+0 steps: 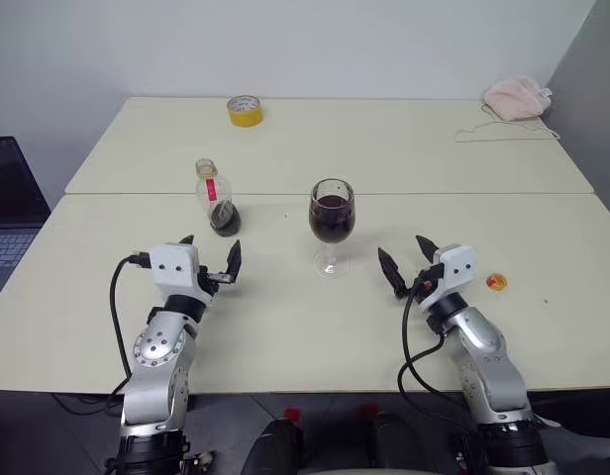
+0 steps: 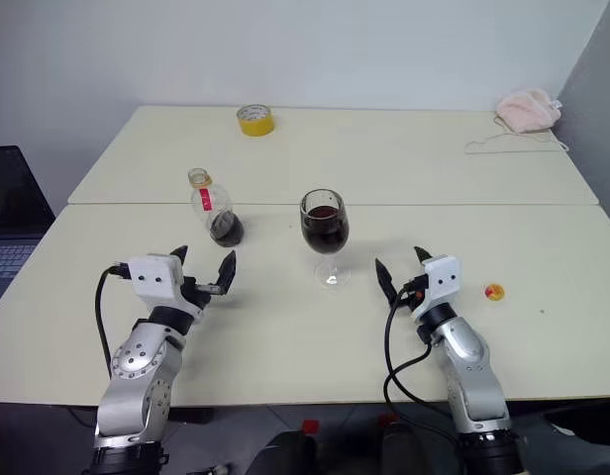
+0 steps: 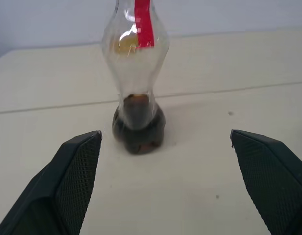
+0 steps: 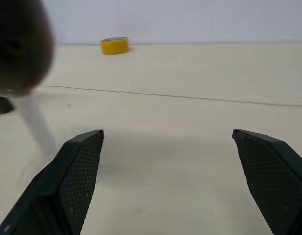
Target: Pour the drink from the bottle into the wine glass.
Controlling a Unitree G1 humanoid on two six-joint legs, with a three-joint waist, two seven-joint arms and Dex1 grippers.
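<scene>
Both jaws gaping wide, gripping nothing.
We are seeing the left gripper [image 1: 208,261] hovering just short of the uncapped bottle [image 1: 215,200] standing on the table [image 1: 404,148], and the right gripper [image 1: 408,259] hanging beside the wine glass [image 1: 332,224] that holds the drink [image 1: 332,220].

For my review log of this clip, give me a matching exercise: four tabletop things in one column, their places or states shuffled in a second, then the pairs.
Things:
1. bottle
2. wine glass
3. yellow tape roll
4. bottle cap

Places or states:
A. on the table beside the right gripper
B. far edge of the table
C. bowl holding dark drink
D. uncapped, a little dark drink left, ahead of the left gripper

Pairs: 1-D, 2-C, 3-B, 4-A
</scene>
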